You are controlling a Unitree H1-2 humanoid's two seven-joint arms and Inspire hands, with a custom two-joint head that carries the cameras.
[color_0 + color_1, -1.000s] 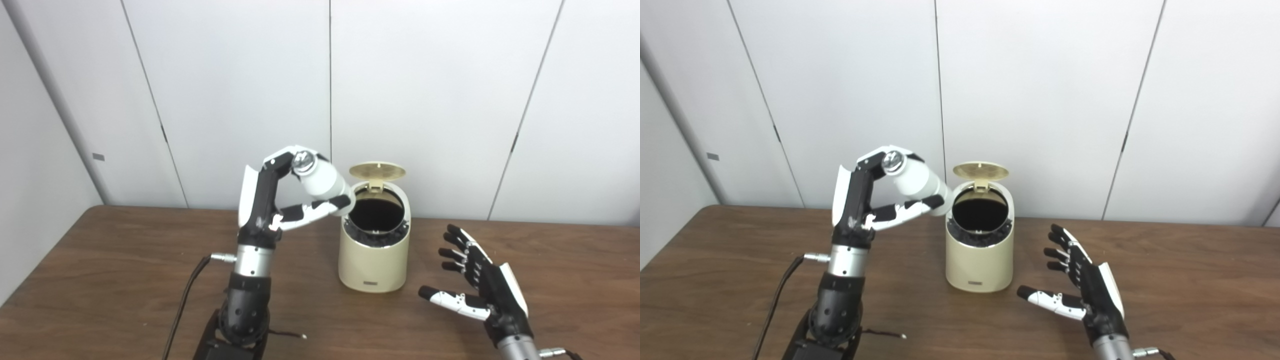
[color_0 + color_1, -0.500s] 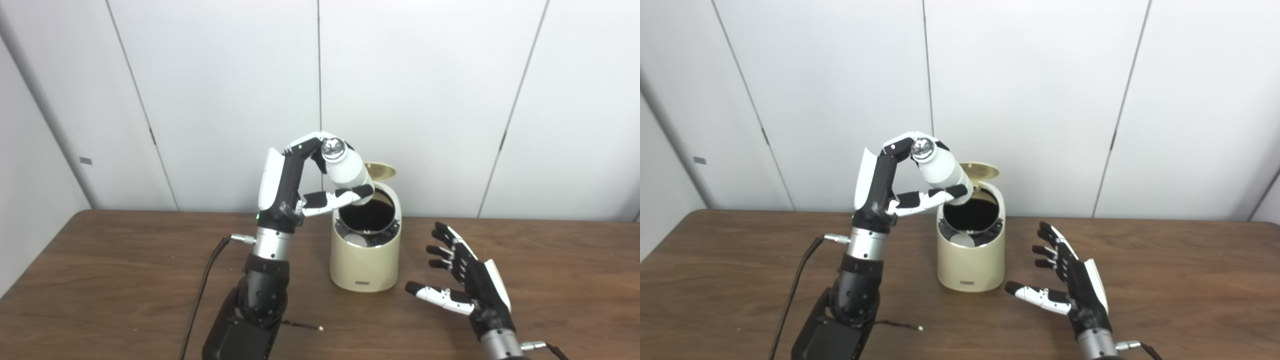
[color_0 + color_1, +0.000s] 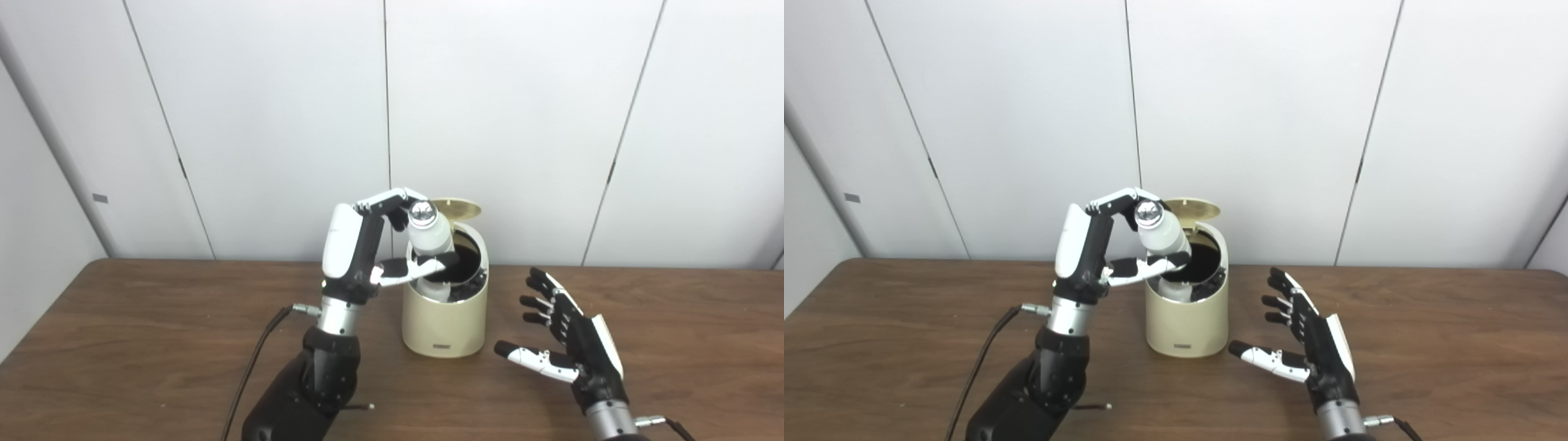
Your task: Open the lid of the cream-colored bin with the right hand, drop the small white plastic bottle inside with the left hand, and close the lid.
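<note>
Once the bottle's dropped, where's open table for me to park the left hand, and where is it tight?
Bare table lies left of the left hand, out to the table's left edge; more lies right of the open right hand. It is crowded around the cream-colored bin: the bottle is in its mouth, the lid stands open behind, and the right hand waits close beside it.

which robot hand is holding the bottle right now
The left robot hand: its fingers are closed on the white bottle, tilted over the open cream bin. The right robot hand holds nothing, fingers spread, beside the bin.
</note>
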